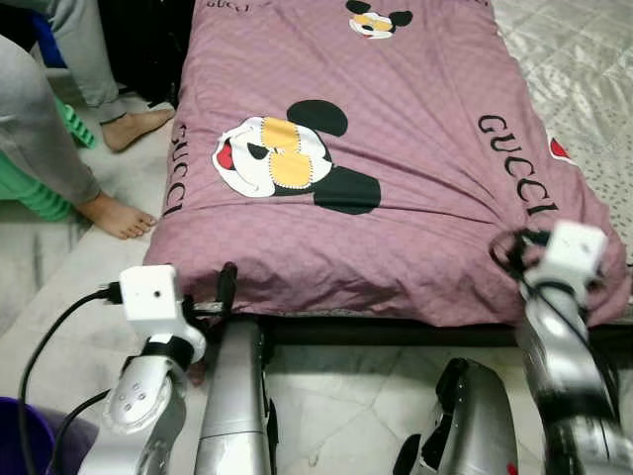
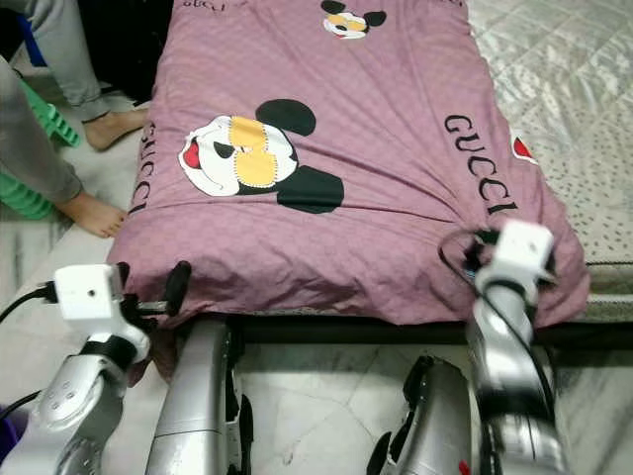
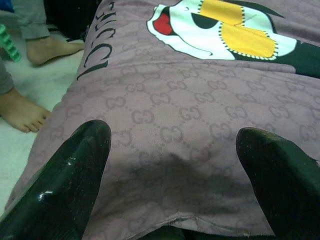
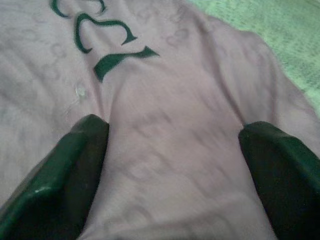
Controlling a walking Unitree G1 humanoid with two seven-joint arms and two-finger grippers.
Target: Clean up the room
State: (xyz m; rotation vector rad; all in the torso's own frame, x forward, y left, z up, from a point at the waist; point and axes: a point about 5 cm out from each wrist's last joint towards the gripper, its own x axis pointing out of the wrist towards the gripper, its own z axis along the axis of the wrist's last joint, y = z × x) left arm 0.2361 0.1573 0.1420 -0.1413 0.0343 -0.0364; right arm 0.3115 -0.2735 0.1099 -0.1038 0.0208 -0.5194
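Spread lengthwise away from the robot over the bed: a mauve blanket [image 1: 396,129], long axis running front to back, near hem draped over the bed's front edge. Beside the blanket's right edge, a quilted pale mattress [image 1: 584,79], cut off by the frame. Off the blanket's left edge, marble floor [image 1: 59,267] with a person's bare feet [image 1: 117,216] standing on it. At the blanket's near-left corner, left gripper [image 3: 170,165], fingers spread wide over the hem. At the near-right corner, right gripper [image 4: 175,165], likewise spread wide, fabric bunched between. Blanket's far end out of frame.
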